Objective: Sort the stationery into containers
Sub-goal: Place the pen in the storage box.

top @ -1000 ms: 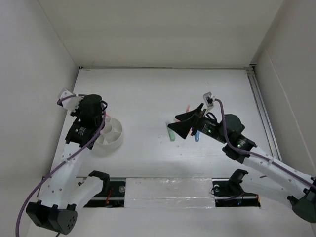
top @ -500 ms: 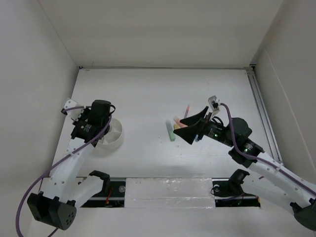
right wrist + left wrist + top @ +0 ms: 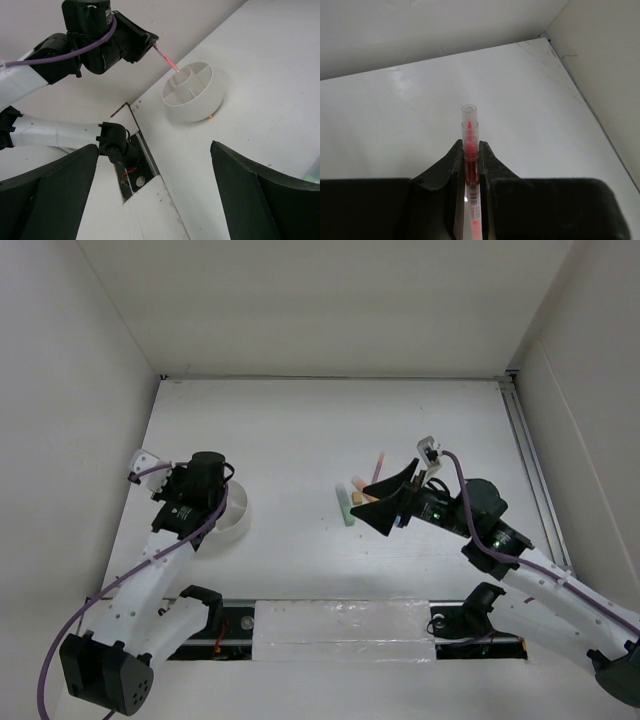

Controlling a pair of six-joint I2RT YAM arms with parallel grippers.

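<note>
At the near edge of the table [image 3: 300, 430], both arm bases are bolted beside a taped strip, and each arm reaches away from it. Left gripper [image 3: 470, 165]: jaws closed to a narrow slot on a thin red pen [image 3: 469, 135], whose capped end juts out beyond the fingertips. From the right wrist, this pen slants down toward the round white tub [image 3: 192, 92], its tip just over the central cup – contact cannot be told. The tub stands close to the table's left edge, with the left wall just beyond it; a tiny yellow-orange block [image 3: 211, 116] lies at its base. Right gripper [image 3: 385, 500]: jaws spread wide, holding nothing, above the loose stationery at mid-table. The green marker [image 3: 347, 508] lies just left of its fingers, the orange marker [image 3: 362, 497] beside that, the blue marker [image 3: 399, 520] partly hidden beneath, and a pink pen [image 3: 379, 462] just beyond. Open white tabletop separates the tub from this group and runs on to the back wall – a rail [image 3: 530, 460] lines the right edge.
</note>
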